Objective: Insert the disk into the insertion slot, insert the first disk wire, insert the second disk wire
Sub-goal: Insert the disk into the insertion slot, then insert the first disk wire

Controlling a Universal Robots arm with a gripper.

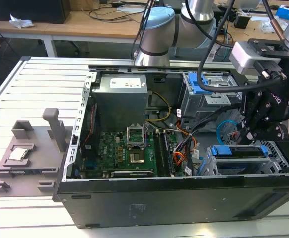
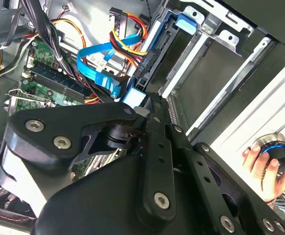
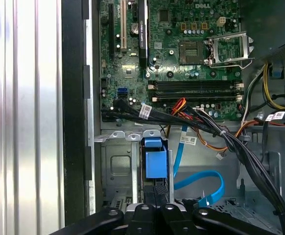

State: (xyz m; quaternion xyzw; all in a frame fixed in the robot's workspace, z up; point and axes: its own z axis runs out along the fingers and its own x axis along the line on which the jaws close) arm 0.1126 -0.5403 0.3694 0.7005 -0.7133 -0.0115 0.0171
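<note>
The disk (image 1: 239, 150), a drive in a bright blue caddy, sits on edge in the insertion slot (image 1: 281, 163), a low perforated silver cage at the case's corner on the exterior view's right. My black gripper (image 1: 249, 134) hangs over its inner end. In both wrist views the fingers stand close together at the blue caddy end (image 3: 155, 164) (image 2: 135, 95), with the gripper (image 3: 155, 203) (image 2: 145, 107) shut. A flat blue wire (image 3: 208, 188) (image 2: 96, 68) lies loose beside the slot (image 3: 115, 166). A red, yellow and black wire bundle (image 2: 125, 32) hangs nearby.
The motherboard (image 1: 127, 148) covers part of the case floor. A taller grey cage with a blue latch (image 1: 204, 84) stands behind the slot, crossed by black cables (image 3: 230, 142). A grey fixture with a chip (image 1: 20, 153) lies outside the case. A person's hand (image 2: 262, 164) rests on a knob.
</note>
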